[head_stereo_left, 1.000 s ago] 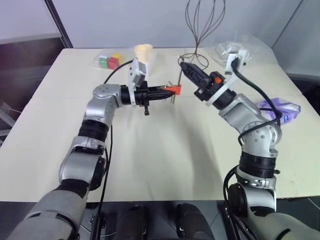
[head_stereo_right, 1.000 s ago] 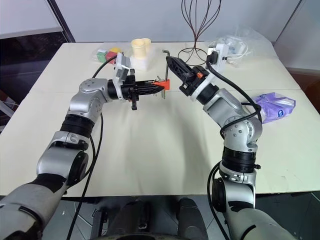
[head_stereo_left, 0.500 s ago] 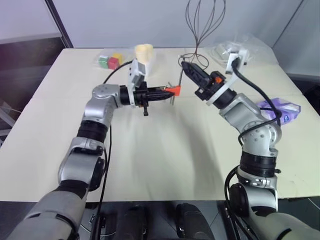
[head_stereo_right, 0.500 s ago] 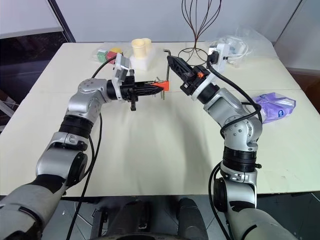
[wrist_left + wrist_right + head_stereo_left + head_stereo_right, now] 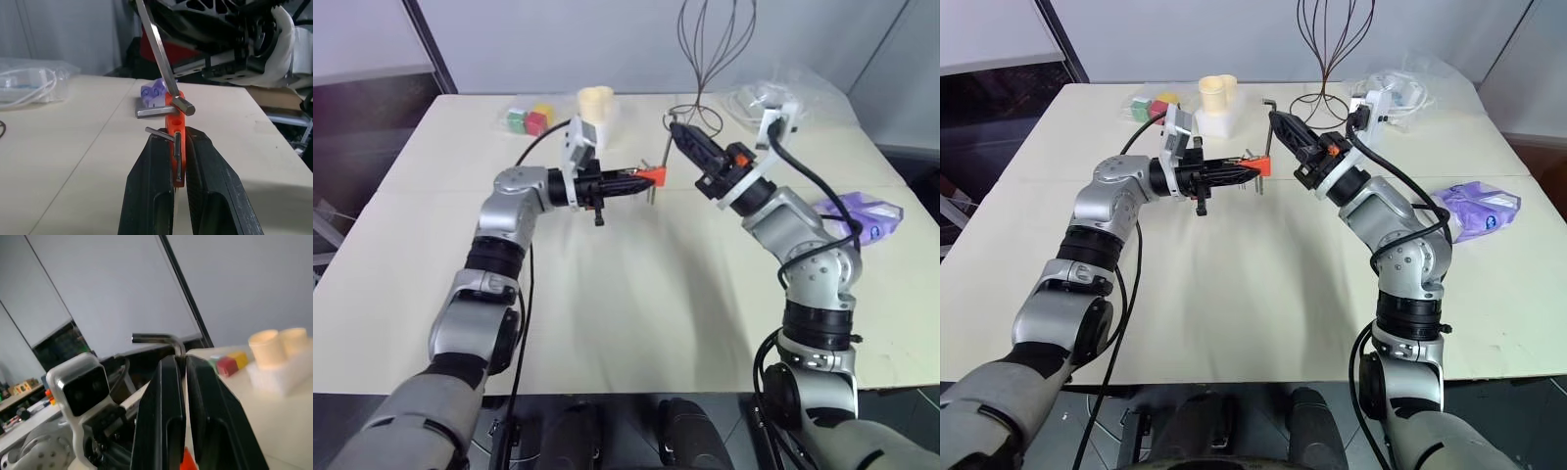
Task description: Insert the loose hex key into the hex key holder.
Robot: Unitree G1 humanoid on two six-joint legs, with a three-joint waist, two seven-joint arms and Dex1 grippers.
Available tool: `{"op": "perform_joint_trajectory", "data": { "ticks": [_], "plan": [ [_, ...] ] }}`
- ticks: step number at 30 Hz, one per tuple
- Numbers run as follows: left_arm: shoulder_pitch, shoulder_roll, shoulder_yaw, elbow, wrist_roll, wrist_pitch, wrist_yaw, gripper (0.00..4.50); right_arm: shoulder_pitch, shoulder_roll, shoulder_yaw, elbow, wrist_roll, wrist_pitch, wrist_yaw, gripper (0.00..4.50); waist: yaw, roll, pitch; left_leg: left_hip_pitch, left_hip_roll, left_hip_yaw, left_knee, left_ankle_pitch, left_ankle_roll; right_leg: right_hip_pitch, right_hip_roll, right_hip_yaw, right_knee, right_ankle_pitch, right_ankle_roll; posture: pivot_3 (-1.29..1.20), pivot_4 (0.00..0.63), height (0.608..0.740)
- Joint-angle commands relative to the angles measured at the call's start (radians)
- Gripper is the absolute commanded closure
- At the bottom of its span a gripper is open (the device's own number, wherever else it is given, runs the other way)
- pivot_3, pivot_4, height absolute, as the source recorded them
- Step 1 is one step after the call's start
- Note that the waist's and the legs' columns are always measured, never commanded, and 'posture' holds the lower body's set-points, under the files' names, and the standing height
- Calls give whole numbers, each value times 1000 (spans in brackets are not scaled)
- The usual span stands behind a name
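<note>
Barely changed: both arms kept still over the last second.
Left pincer: pinching the hex key holder.
Right pincer: pinching the loose hex key, its lower end touching the holder, the tip hidden, so whether it is seated can't be told.

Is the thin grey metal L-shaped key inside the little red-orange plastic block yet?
Cannot tell: the key reaches the block, but its tip is hidden.

1. We make out no change in the left gripper: it holds the hex key holder as before.
2. The right gripper, pinching the loose hex key, has not shifted either.
</note>
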Motion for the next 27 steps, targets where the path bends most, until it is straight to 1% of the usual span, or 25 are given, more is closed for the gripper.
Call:
{"op": "perform_joint_trajectory", "data": {
  "ticks": [1,7,11,19,27],
  "plan": [
    [-20,0,25,-75,-33,10,-4,4500,5,-9,11,-14,-1,-12,9,4477,0,0,0,0,0,0,0,0,0,0,0,0,0,0,0,0,150,740],
    [-28,-3,44,-76,-39,27,17,4500,17,-28,25,-16,-12,-19,30,4477,1,0,0,0,0,0,0,0,0,0,0,0,0,0,0,0,150,740],
    [-43,-6,56,-52,-41,32,35,4500,36,-66,63,-34,-33,-35,79,4477,2,0,0,0,0,0,0,0,0,0,0,0,0,0,0,0,150,740],
    [-49,-8,60,-30,-36,22,32,4500,66,-97,114,-64,-57,-46,127,4477,1,0,0,0,0,0,0,0,0,0,0,0,0,0,0,0,150,740],
    [-47,-11,61,-30,-30,14,26,4500,67,-100,123,-61,-68,-56,133,4477,2,0,0,0,0,0,0,0,0,0,0,0,0,0,0,0,150,740]
  ]
}}
